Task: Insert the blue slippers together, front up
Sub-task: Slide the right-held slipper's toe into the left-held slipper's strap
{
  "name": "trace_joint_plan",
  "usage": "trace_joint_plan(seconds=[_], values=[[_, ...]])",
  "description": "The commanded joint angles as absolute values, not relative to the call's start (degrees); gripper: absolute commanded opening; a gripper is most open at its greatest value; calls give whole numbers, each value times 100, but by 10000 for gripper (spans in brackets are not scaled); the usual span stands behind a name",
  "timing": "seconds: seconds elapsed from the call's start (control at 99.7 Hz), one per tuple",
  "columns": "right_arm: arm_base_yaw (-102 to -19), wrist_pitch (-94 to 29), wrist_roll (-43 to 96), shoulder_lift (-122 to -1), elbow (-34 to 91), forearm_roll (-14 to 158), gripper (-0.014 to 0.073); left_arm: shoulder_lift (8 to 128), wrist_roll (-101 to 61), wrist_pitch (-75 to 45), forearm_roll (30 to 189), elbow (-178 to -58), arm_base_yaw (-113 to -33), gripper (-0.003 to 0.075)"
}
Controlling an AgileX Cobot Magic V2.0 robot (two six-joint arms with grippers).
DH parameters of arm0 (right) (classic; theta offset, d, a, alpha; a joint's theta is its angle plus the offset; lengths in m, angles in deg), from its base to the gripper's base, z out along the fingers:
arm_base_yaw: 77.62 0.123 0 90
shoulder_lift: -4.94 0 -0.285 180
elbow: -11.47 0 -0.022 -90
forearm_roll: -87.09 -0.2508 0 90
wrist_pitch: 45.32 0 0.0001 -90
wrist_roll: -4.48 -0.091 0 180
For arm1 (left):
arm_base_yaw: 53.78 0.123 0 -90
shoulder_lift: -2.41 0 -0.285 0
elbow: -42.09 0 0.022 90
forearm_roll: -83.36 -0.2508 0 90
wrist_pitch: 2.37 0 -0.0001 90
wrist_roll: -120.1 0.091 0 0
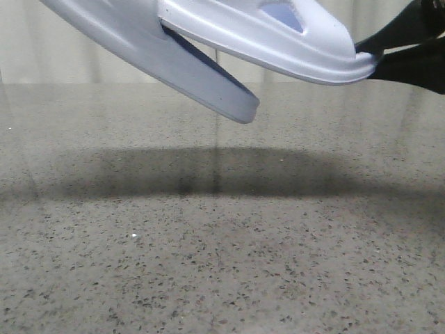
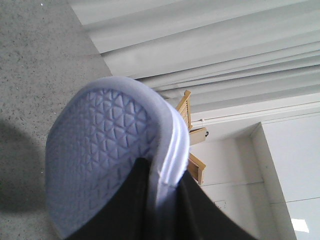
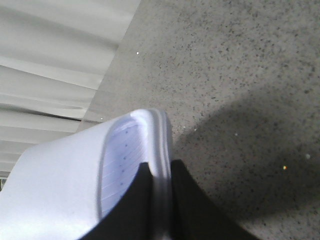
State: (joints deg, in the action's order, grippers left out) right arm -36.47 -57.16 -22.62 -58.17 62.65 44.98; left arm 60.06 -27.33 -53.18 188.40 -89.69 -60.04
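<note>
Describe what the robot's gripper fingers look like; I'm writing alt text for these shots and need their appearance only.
Both grippers show plain black fingers. The left gripper and right gripper each have two flat, matte fingers that are broad at the base and taper toward the tip. In the front view the right fingers appear as dark wedge shapes. No cables, markings or labels are visible.

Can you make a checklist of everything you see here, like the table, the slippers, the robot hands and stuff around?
Surface: speckled grey table, shadow under the slippers.
Job's things: two blue slippers held up off the table, left slipper partly under the right slipper.
Clutter: nothing seen.
Grippers: left gripper shut on left slipper's edge; right gripper shut on right slipper's edge.
Cables: nothing seen.
Surroundings: pale curtain, wooden frame, white wall.
</note>
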Motion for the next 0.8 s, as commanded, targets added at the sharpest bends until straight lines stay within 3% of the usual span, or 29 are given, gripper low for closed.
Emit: trace_joint_plan(seconds=[0.0, 0.401, 0.522, 0.712, 0.792], values=[[-3530, -5935, -2222, -5755, 5829, 5141, -107, 5993, -2877, -6403, 19001, -9108, -6193, 16], [-3553, -6164, -2212, -5755, 5830, 6340, -78, 5993, -2877, -6162, 19001, -9108, -6193, 16], [-3649, -6138, -2212, -5755, 5830, 6654, 55, 5993, -2877, -6065, 19001, -9108, -6193, 16], [-3979, -5727, -2212, -5755, 5830, 6920, 384, 5993, -2839, -5874, 19001, -9108, -6193, 16], [-4181, -5527, -2212, -5745, 5830, 7054, 451, 5993, -2839, -5781, 19001, -9108, -6193, 16]])
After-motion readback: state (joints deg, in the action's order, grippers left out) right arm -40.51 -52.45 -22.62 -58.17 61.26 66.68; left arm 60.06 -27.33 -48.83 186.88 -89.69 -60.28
